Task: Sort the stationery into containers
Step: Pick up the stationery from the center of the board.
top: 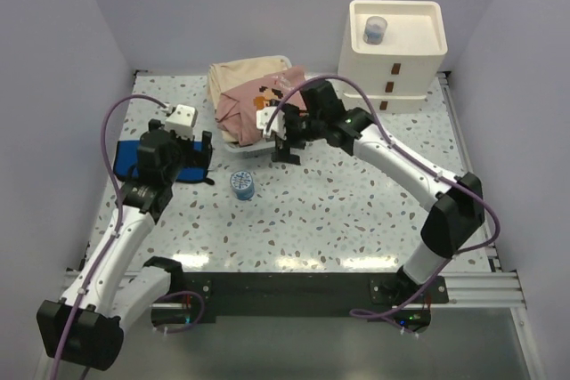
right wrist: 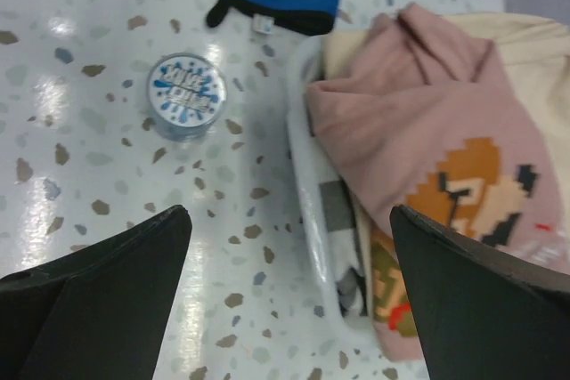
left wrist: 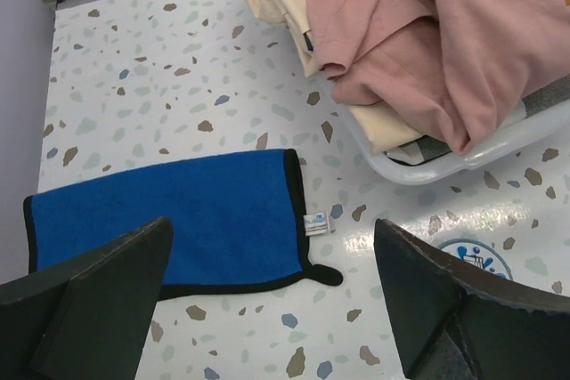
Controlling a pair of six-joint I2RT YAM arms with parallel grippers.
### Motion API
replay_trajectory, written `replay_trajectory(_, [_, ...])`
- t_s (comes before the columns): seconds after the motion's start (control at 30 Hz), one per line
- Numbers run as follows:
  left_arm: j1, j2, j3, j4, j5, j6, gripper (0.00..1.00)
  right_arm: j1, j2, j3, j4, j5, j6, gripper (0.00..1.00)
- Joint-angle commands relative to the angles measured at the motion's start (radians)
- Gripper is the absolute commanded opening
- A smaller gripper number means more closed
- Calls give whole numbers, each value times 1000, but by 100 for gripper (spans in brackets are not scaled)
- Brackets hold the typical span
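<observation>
Two robot arms are reaching over a speckled surface (top: 338, 202), both leaning toward its middle.

At the far right corner, a cream-white drawer unit (top: 396, 64) is standing against the back wall. All three drawers look shut and its square tray top is facing up, probably so that small items can be dropped in from above. Left of the unit, a clear basket (top: 239, 149) is holding a heap of pink and beige clothes (top: 249, 95), which are no part of the sorting. A blue cloth (top: 129, 162) is lying flat near the left edge, partly under the left arm.

A blue tub with a printed lid is standing on the surface, just in front of the basket and between the two arms. It seems to be the only loose stationery waiting to be sorted. A small bluish item (top: 375, 29), too small to identify, is sitting in the tray top, apparently sorted already.

The left claw (left wrist: 272, 229) is hanging above the right end of the blue cloth with its fingers spread wide, holding and touching nothing. The right claw (right wrist: 289, 211) is hovering beside the basket rim, equally wide apart and empty, with the tub just ahead of it. It looks better placed to pick up the tub.
</observation>
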Motion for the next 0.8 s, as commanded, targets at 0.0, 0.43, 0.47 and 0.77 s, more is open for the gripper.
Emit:
replay_trajectory(0.0, [27,-21,-15,6,-78,-48,100,98,59,-11,-20,-82,-133,99])
replay_trajectory(0.43, [80,-95,-41,-78,-108,-107,100,196,397,239,-127,-122,-169,99])
replay_trajectory(0.47, [83,-97,-40,-83,-107,-108,100,196,409,250,-132,-125,-170,99])
replay_trajectory(0.77, [104,-98,-49,-86,-82,-119,100,198,546,381,-254,-92,-189,99])
